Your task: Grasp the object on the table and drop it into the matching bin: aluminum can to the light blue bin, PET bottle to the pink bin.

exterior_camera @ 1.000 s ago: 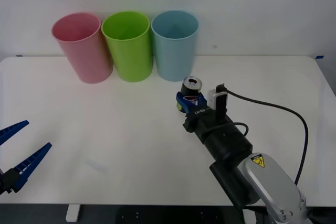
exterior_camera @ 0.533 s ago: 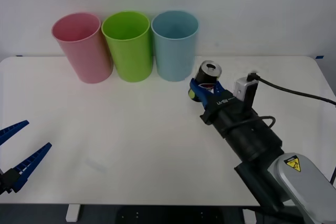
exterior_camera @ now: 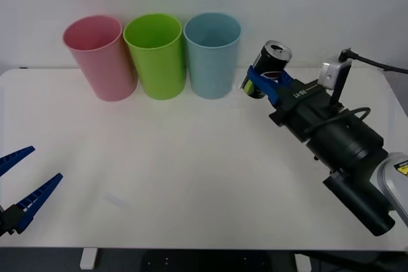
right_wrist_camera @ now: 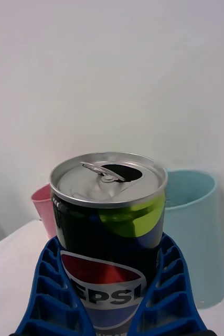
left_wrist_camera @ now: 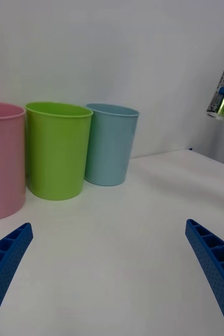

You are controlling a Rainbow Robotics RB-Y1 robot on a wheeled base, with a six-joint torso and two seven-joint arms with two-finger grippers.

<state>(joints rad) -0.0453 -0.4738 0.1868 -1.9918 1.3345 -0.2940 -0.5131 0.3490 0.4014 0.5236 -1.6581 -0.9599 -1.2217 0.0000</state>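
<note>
In the front view, the aluminum can (exterior_camera: 270, 66) is clamped in the right pincer (exterior_camera: 268, 83), held above the surface (exterior_camera: 191, 170) just beside the light blue bin (exterior_camera: 212, 55); the left pincer (exterior_camera: 22, 179) is parked apart.

In the right wrist view, the fingers (right_wrist_camera: 172, 294) are seen low on the can. A release before the rim is cleared would likely drop it outside.

In the left wrist view, the can is seen aloft.
</note>
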